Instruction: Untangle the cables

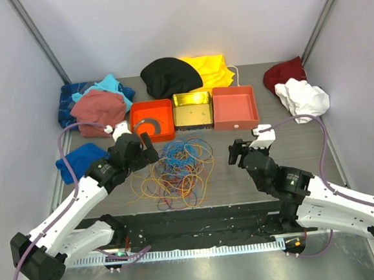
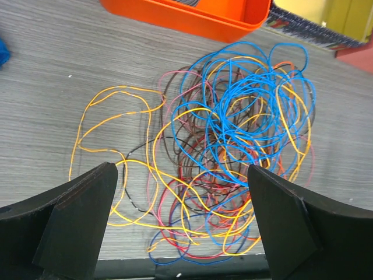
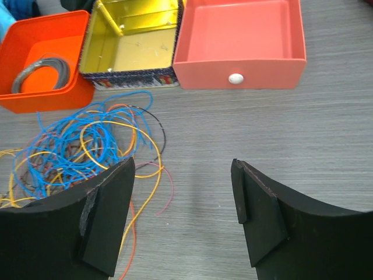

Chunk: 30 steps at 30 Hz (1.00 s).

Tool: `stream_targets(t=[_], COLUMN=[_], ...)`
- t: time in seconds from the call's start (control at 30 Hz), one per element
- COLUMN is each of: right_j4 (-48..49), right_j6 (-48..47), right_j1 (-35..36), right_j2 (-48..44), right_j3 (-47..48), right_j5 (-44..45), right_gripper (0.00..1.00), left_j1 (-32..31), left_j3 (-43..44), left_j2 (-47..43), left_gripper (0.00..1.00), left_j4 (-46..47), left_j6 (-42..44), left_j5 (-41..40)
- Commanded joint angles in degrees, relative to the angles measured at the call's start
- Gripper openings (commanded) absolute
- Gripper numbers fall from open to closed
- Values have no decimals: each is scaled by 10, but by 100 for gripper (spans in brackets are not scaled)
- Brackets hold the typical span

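Left gripper [image 2: 182, 172], jaws wide, beside cables [image 2: 233, 134]

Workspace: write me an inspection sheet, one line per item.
Surface: grey wood-grain table.
Job's things: cables in one tangle at centre, blue loops on top, orange, yellow and red beneath.
Clutter: orange tray holding a grey coil; yellow tin and salmon drawer, both empty; cloth heaps along the back and sides.
Jaws: left jaws wide open above the tangle; right jaws open over bare table to its right; neither holds anything.
Cables: a lilac hose on each arm, clear of the tangle.
Surroundings: pale walls on three sides; metal posts at the back corners; a dark strip and metal rail along the front.
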Motion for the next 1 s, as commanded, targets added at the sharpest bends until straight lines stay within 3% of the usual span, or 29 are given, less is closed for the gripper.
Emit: stream_targets(t=[0.0,0.17,0.23,0.3,0.57,0.67,0.77,0.9,0.97], right_j4=[4,7,7,6,-3,-4,-7,-8,-10], right_j6=[29,13,16,17,18,19,20,20,20], right_j1=[2,2,1,2,1,1,2,1,1], right_j2=[-16,-18,-16,-14,-25,-30,-31,-33,-34], right_j3=[-23,-28,-30,-31,-29,-33,-37,-38,-40], right_j5=[38,10,10,14,19,18,19,21,23], right_gripper=[73,73,72,72,72,72,72,72,72], left_j1=[-2,-8,-8,-8,-7,-7,-7,-7,-7], left_j3=[15,13,14,21,36,39,43,42,42], left_j2=[19,94,118,158,244,265,283,292,295], left_gripper=[100,97,83,79,78,73,63,37,33], left_j4=[39,94,130,148,201,208,210,215,213], left_j6=[27,21,20,20,14,16,15,16,16], left_j5=[9,68,85,91,122,124,128,127,124])
